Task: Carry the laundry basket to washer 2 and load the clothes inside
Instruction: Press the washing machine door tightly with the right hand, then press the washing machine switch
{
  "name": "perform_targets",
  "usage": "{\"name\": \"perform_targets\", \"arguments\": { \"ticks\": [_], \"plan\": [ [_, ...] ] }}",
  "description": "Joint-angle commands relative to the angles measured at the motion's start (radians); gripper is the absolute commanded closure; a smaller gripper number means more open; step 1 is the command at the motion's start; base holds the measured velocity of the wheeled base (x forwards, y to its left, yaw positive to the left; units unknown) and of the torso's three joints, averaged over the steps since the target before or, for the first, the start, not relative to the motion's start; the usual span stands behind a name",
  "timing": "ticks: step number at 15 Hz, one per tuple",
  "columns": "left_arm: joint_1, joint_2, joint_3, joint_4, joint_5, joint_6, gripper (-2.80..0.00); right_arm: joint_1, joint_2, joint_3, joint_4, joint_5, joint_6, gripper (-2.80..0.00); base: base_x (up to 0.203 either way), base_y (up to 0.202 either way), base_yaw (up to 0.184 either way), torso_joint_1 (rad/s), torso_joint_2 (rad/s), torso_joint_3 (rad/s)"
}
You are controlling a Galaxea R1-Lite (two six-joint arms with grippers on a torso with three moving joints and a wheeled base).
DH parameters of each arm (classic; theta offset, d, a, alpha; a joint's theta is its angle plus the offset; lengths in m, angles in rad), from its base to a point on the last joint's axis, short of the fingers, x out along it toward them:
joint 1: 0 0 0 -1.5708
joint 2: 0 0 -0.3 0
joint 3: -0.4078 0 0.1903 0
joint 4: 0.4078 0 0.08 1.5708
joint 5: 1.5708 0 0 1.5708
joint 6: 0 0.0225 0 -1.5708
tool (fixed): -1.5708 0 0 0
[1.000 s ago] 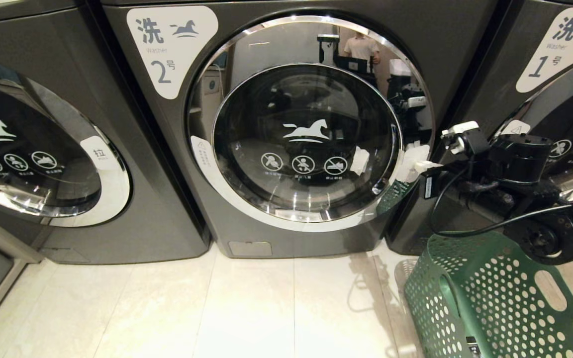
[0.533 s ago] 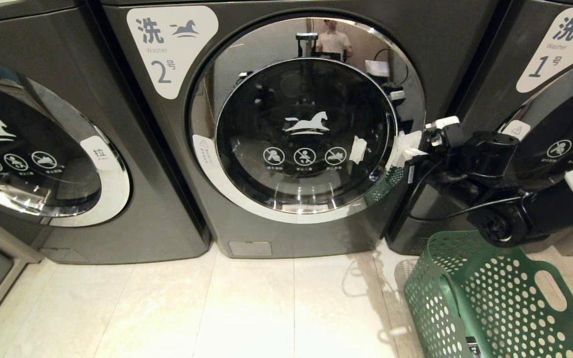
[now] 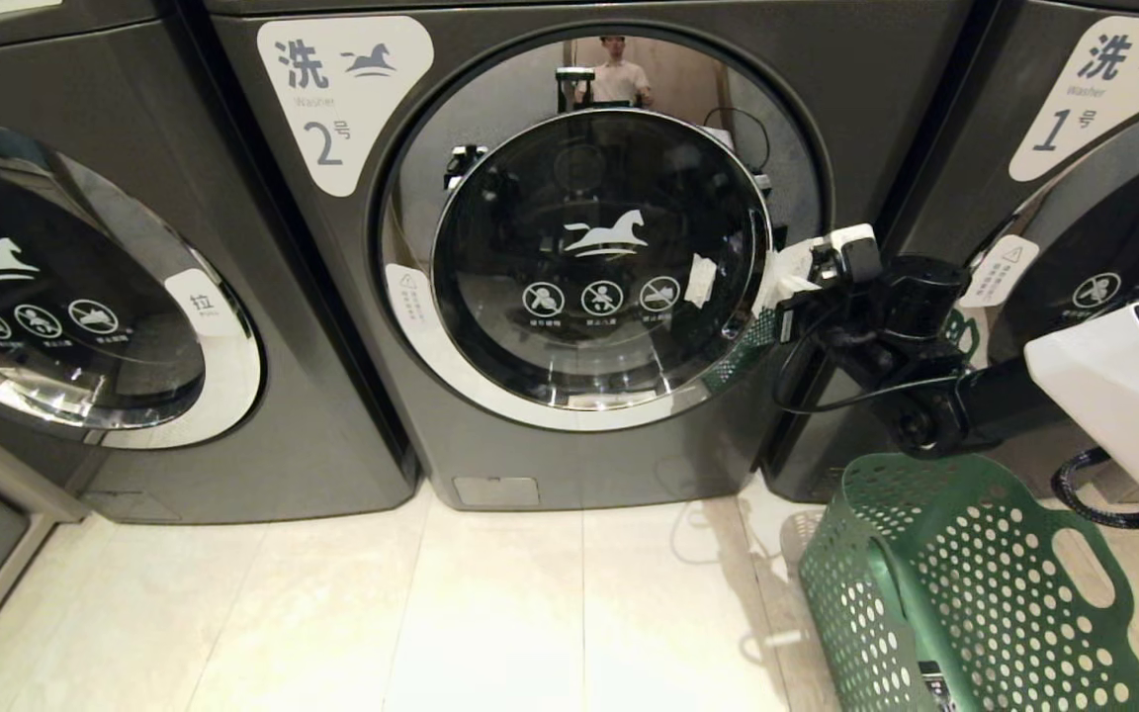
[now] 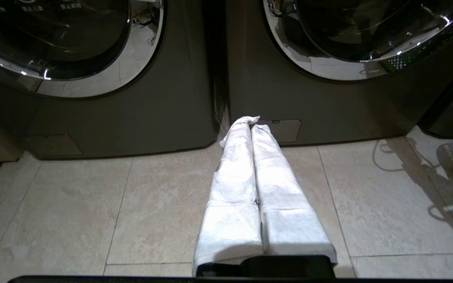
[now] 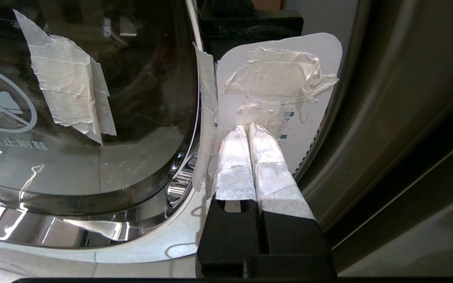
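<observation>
Washer 2 point(image 3: 342, 109) fills the middle of the head view, its round chrome-ringed door point(image 3: 599, 257) nearly flush with the front. My right gripper point(image 3: 795, 282) is shut, and its white-wrapped fingertips point(image 5: 249, 127) press a taped white tab point(image 5: 281, 78) on the door's right edge. The green laundry basket point(image 3: 965, 583) stands on the floor at the right, under my right arm. The clothes are out of view. My left gripper point(image 4: 250, 122) is shut on nothing and hangs high over the tiles before the washers.
Washer 1 point(image 3: 1084, 119) stands to the right behind the basket, and another front-loader point(image 3: 65, 297) to the left. Strips of tape point(image 3: 700, 280) stick to the door glass. A person is reflected in the door point(image 3: 614, 79). Pale tiled floor point(image 3: 490, 613) lies in front.
My right arm has reached leftward and inward against the door's right edge. That edge has swung back toward the washer's front, and the reflections in the door have slid left.
</observation>
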Motion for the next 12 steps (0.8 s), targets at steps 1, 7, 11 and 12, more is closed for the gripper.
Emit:
{"name": "perform_targets", "arguments": {
  "ticks": [1, 7, 11, 12],
  "plan": [
    [0.001, 0.001, 0.040, -0.005, 0.000, 0.001, 0.00, -0.005, 0.007, 0.000, -0.016, -0.008, -0.002, 0.00, 0.000, 0.000, 0.000, 0.000, 0.00, 0.000],
    [0.001, 0.001, 0.040, -0.008, 0.001, 0.001, 0.00, 0.015, -0.386, 0.552, 0.052, -0.011, -0.024, 0.00, 0.000, 0.000, 0.000, 0.000, 0.00, 0.000],
    [0.000, 0.001, 0.040, -0.008, 0.003, 0.001, 0.00, 0.021, -0.655, 0.980, 0.062, -0.013, -0.038, 0.00, 0.000, 0.000, 0.000, 0.000, 0.00, 0.000],
    [0.001, 0.001, 0.040, -0.008, 0.003, -0.001, 0.00, 0.021, -0.731, 1.106, 0.062, -0.014, -0.038, 0.00, 0.000, 0.000, 0.000, 0.000, 0.00, 0.000]
  ]
}}
